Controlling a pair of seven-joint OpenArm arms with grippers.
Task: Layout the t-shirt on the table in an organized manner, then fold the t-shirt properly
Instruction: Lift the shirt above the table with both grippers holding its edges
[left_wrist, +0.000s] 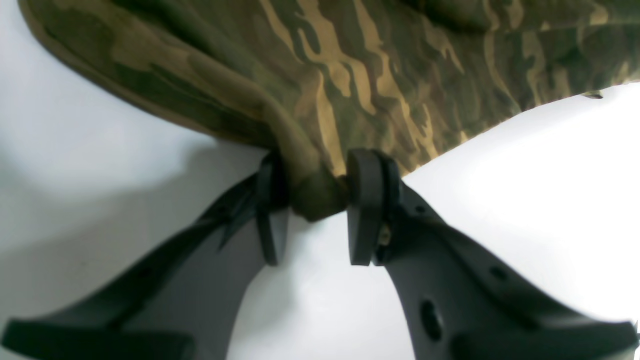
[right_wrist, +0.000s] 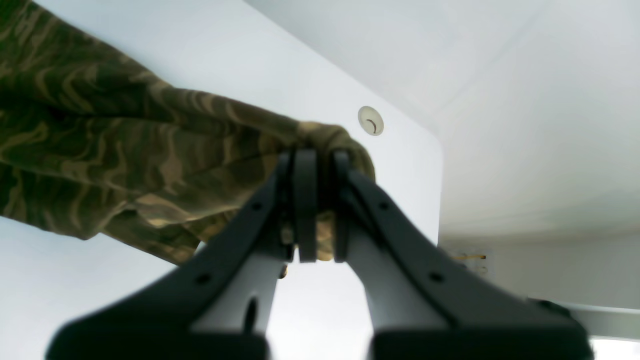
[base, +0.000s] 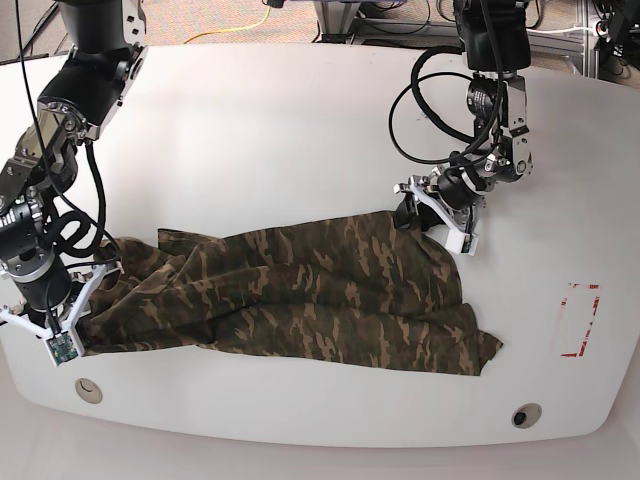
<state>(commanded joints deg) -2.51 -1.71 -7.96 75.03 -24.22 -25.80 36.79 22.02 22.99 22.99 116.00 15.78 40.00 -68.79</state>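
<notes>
Both my grippers, left (left_wrist: 311, 200) and right (right_wrist: 314, 205), have fingers clamped on the t-shirt (base: 300, 290), stretched but rumpled across the surface (base: 300, 130); folding not begun.

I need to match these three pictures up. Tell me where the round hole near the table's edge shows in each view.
Left wrist: not in it; only the t-shirt and the left hand.
Right wrist: the hole sits right of centre, just past the right hand, near the table corner.
Base: lower left, below the right hand.
Shared landmark: the t-shirt.
</notes>
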